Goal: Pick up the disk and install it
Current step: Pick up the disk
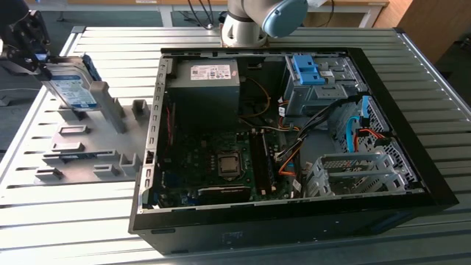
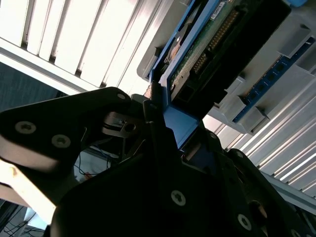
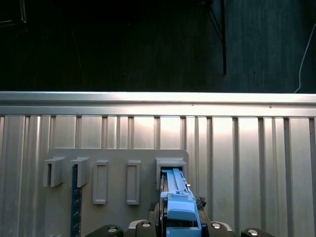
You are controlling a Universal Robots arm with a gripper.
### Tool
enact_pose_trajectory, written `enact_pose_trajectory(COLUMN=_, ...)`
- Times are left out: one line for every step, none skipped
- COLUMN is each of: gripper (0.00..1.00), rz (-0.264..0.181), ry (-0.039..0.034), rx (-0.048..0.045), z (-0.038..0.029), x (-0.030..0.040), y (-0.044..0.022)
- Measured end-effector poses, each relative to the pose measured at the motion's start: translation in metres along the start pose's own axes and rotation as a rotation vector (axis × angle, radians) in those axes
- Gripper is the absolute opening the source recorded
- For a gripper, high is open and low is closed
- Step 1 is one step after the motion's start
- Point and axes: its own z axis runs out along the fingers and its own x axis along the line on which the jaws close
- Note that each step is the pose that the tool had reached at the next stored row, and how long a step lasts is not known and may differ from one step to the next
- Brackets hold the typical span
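Where the table (image 1: 44, 221) meets the exterior view's left edge, the gripper (image 1: 35, 58) is clenched on the disk (image 1: 74, 91). The disk stands upright at the far corner of the grey rack (image 1: 81, 152). It is probably dense, rigid and shock-sensitive, so its blue rails (image 3: 175, 197) make safer holds than its exposed circuit board (image 2: 197, 54). The open computer case (image 1: 294, 138) lies to the right.

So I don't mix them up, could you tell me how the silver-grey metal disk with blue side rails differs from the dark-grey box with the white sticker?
The disk is smaller, silver-grey with a blue-and-white label; the box is larger and dark grey. The disk stands on edge at the grey slotted holder outside the black computer case, in the gripper; the box sits inside the case, untouched. Both are rectangular and labelled.
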Motion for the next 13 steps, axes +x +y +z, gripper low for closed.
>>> enact_pose_trajectory(gripper=0.36, rz=0.000, ry=0.0000, rx=0.0000, z=-0.0009, x=0.0000, y=0.0000)
enact_pose_trajectory(gripper=0.36, rz=0.000, ry=0.0000, rx=0.0000, z=-0.0018, x=-0.0001, y=0.0001)
enact_pose_trajectory(gripper=0.36, rz=0.000, ry=0.0000, rx=0.0000, z=-0.0028, x=-0.0001, y=0.0001)
enact_pose_trajectory(gripper=0.36, rz=0.000, ry=0.0000, rx=0.0000, z=-0.0038, x=-0.0001, y=0.0001)
enact_pose_trajectory(gripper=0.36, rz=0.000, ry=0.0000, rx=-0.0001, z=-0.0048, x=-0.0002, y=0.0002)
enact_pose_trajectory(gripper=0.36, rz=0.000, ry=0.0000, rx=0.0001, z=-0.0059, x=-0.0002, y=0.0002)
enact_pose_trajectory(gripper=0.36, rz=0.000, ry=0.0000, rx=0.0001, z=-0.0071, x=-0.0003, y=0.0002)
enact_pose_trajectory(gripper=0.36, rz=0.000, ry=0.0000, rx=0.0001, z=-0.0087, x=-0.0004, y=0.0003)
enact_pose_trajectory(gripper=0.36, rz=0.000, ry=0.0000, rx=-0.0001, z=-0.0102, x=-0.0004, y=0.0003)
enact_pose_trajectory(gripper=0.36, rz=0.000, ry=0.0000, rx=0.0000, z=-0.0117, x=-0.0005, y=0.0004)
enact_pose_trajectory(gripper=0.36, rz=0.000, ry=0.0000, rx=0.0000, z=-0.0134, x=-0.0005, y=0.0005)
enact_pose_trajectory(gripper=0.36, rz=0.000, ry=0.0000, rx=0.0000, z=-0.0150, x=-0.0006, y=0.0005)
enact_pose_trajectory(gripper=0.36, rz=0.000, ry=0.0000, rx=0.0000, z=-0.0166, x=-0.0007, y=0.0006)
